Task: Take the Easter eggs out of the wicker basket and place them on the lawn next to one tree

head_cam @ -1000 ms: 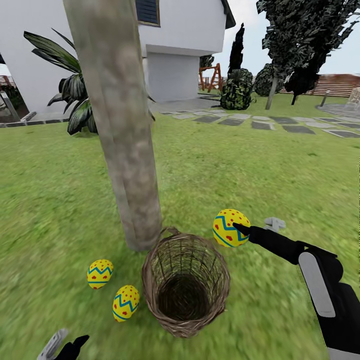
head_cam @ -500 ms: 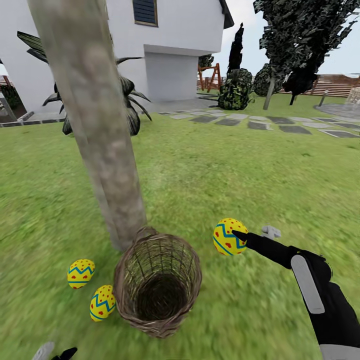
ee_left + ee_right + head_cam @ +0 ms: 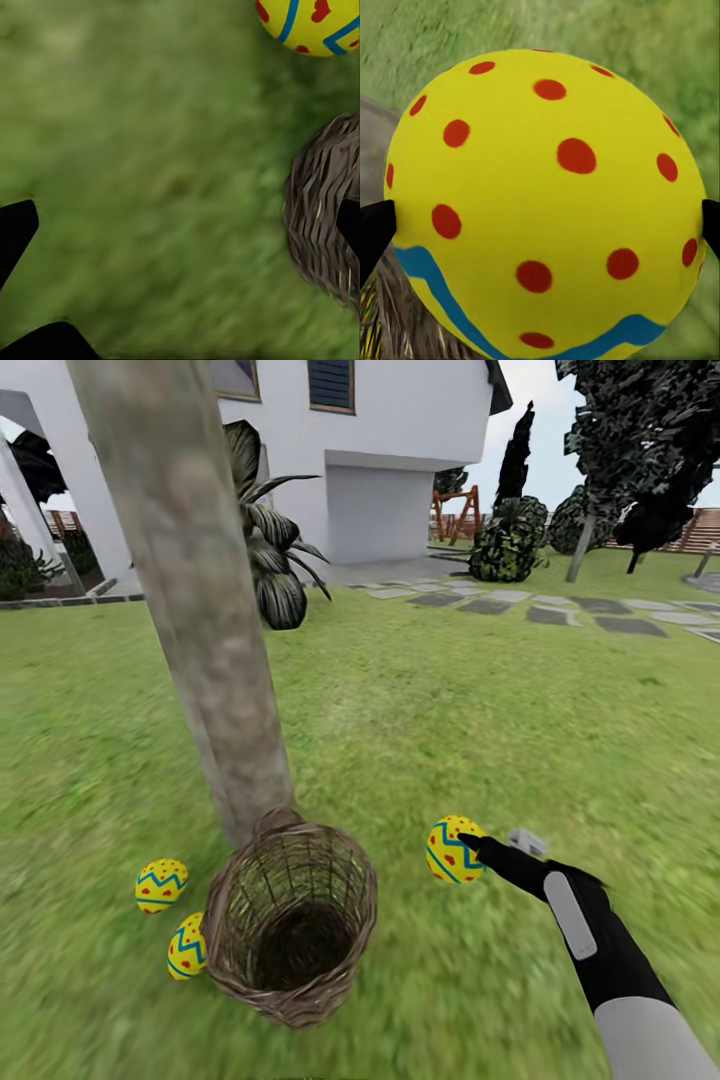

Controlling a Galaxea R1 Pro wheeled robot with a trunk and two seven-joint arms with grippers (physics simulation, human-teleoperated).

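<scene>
Currently: right claw (image 3: 478,847) grips one egg (image 3: 452,849) above lawn (image 3: 450,700); two eggs (image 3: 161,885) beside basket (image 3: 290,915) and tree (image 3: 200,610); left claw's state cannot be told.

lawn (image 3: 480,690), wicker basket (image 3: 290,920) at tree (image 3: 200,620) base, 2 eggs (image 3: 161,885) beside

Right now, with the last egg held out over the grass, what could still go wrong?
1. The right gripper holds the third egg only at its sides; released from there, the egg could roll on the lawn, away from the tree.
2. The empty wicker basket stands between this egg and the two eggs by the trunk; a swing across could knock it.
3. The nearer egg touches or nearly touches the basket, so a bumped basket may push it.
</scene>
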